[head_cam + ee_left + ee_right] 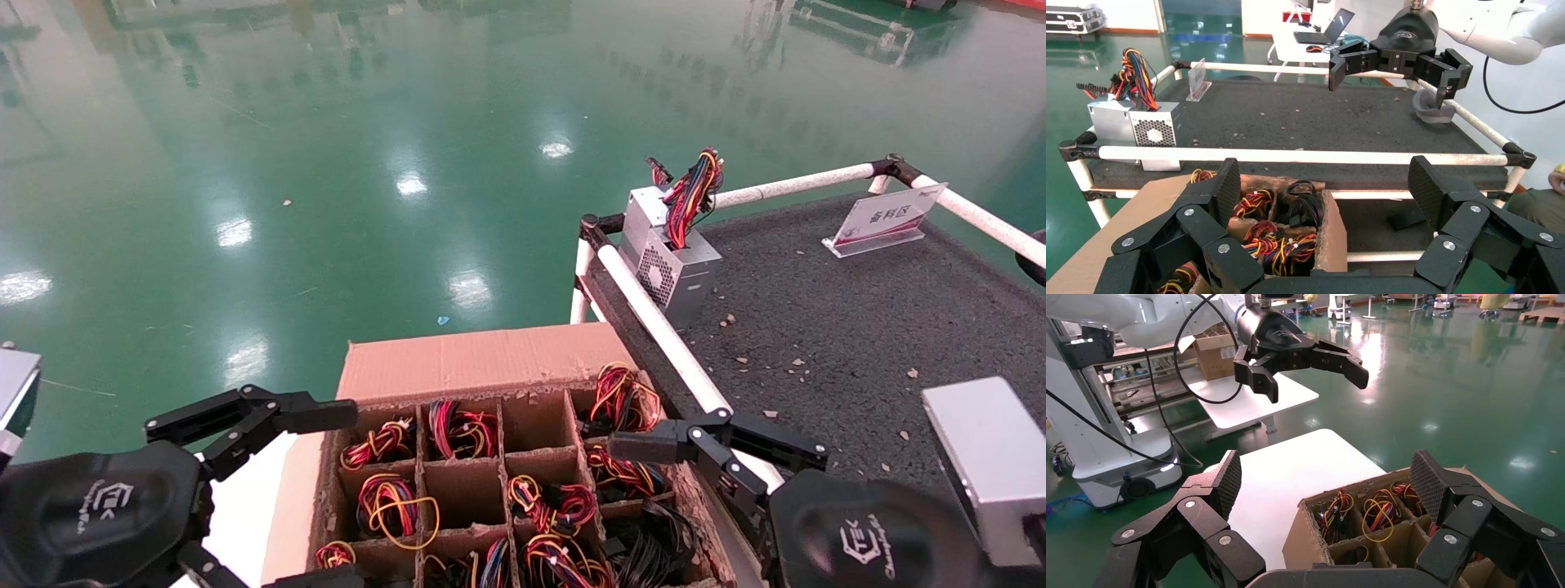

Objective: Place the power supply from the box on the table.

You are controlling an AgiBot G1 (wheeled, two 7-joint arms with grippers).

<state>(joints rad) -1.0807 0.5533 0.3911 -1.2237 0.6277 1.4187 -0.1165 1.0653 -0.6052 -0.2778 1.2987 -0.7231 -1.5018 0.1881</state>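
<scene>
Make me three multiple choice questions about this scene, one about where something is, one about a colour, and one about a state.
1. Where is the power supply with the honeycomb grille?
A. On the table, in the corner against the white rail
B. Inside the box
C. In the right pincer

2. What colour is the floor beyond the box?
A. Grey
B. Green
C. Brown

3. How do the left pincer and right pincer stand?
A. Both shut on wires
B. Left open, right shut
C. Both open and empty

Answers: 1 A, the unit sits on the dark tabletop by the rail joint. 2 B, the head view shows glossy green. 3 C, both wrist views show spread fingers with nothing between them.
</scene>
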